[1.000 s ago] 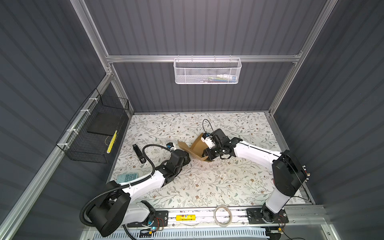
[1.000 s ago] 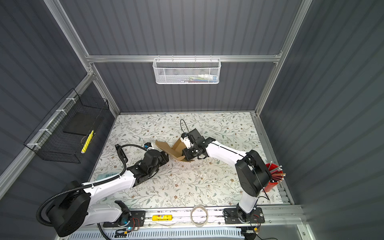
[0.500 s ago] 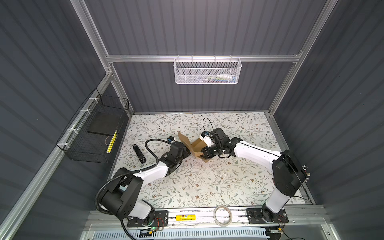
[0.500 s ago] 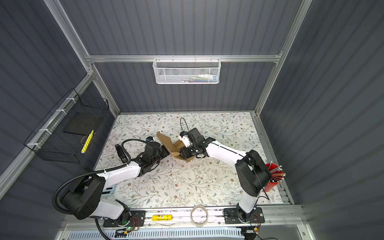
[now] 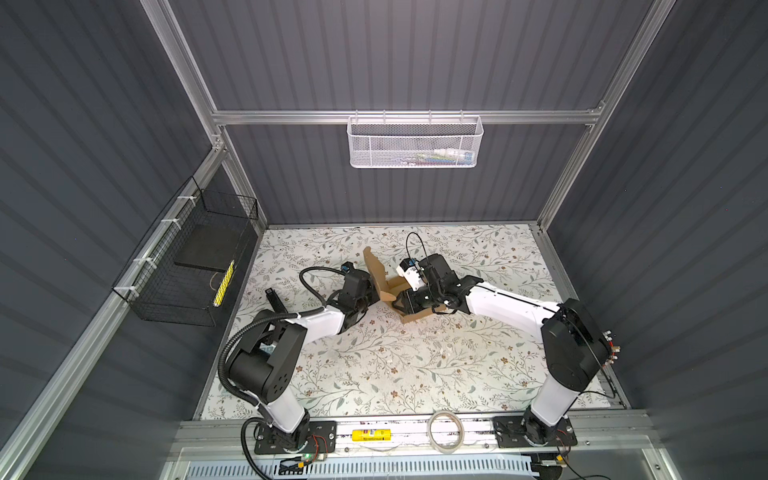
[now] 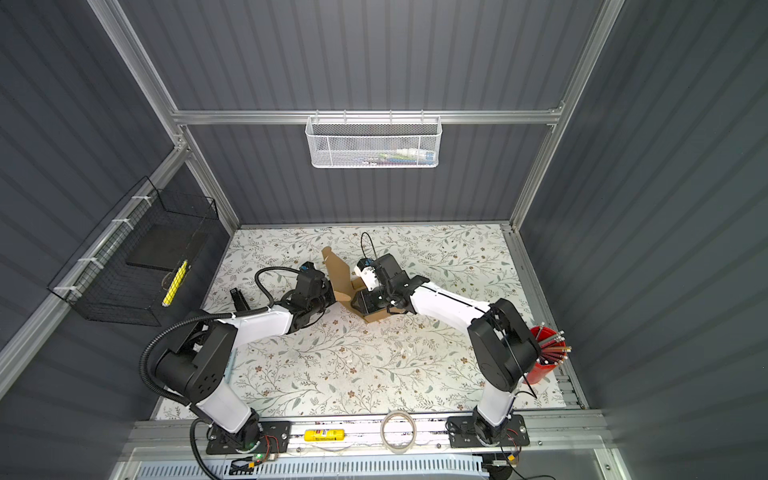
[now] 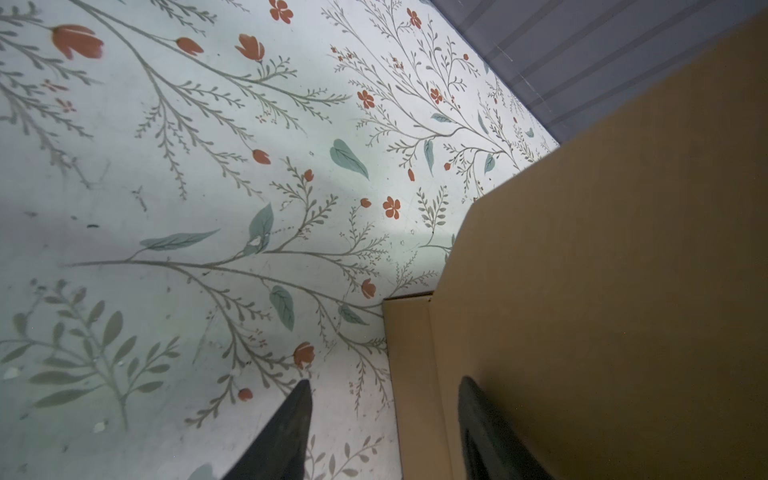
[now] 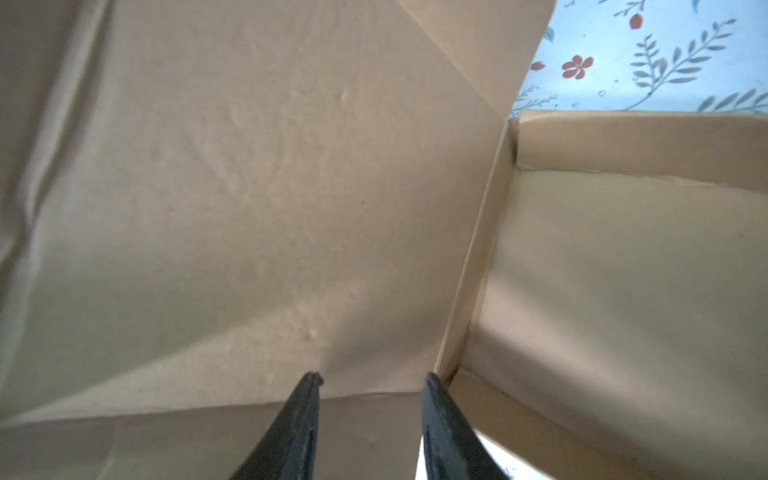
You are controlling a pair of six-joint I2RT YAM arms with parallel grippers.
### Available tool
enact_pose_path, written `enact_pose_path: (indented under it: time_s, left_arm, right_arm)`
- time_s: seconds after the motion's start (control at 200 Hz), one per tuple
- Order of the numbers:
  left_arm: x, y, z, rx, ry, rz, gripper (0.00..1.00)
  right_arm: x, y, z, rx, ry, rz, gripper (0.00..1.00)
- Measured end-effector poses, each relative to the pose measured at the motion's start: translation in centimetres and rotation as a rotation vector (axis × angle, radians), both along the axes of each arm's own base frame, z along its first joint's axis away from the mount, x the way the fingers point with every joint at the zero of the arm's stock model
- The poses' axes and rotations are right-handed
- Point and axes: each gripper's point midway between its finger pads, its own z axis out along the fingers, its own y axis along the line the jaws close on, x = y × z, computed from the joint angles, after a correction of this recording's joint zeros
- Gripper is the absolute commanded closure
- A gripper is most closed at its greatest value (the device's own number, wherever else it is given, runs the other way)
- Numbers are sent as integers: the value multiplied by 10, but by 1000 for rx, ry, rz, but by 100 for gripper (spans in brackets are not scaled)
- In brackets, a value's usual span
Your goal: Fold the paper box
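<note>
In both top views the right gripper (image 5: 401, 305) covers much of the paper box (image 5: 376, 271), its 2 fingertips hidden. Both wrist views cut the box off at their edges. The contents of the white basket (image 5: 374, 149), well behind the box, are too small to tell.

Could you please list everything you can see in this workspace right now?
paper box: one, brown, mid-table between the pincers, partly folded, one flap raised
table mat: one, pale floral, covering the tabletop
mesh basket: one, white, on the back rail, contents too small to name
wire basket: one, black, on the left wall, holding a dark slab and a yellow item
stick-shaped object: one, black, on the mat near the left arm
tube: one, yellow, front rail
tape roll: one, clear, front rail
cup of pencils: one, red, beside the right arm
arms: two, white and black
left pincer: black, jaws apart at the box's outer side
right pincer: black, jaws apart, pointing into the box
</note>
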Motion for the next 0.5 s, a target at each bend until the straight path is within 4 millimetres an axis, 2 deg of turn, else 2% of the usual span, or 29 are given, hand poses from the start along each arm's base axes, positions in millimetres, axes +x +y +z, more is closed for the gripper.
enact_pose_path:
  time_s: [0.225,0.5]
  left_arm:
    - [18,-4,2,-12,-6,-12,44]
    - [44,-15,14,-38,-37,-41,45]
  right_arm:
    - [1,6,-6,42,22,-16,57]
    - [2,15,-6,100,33,-41,58]
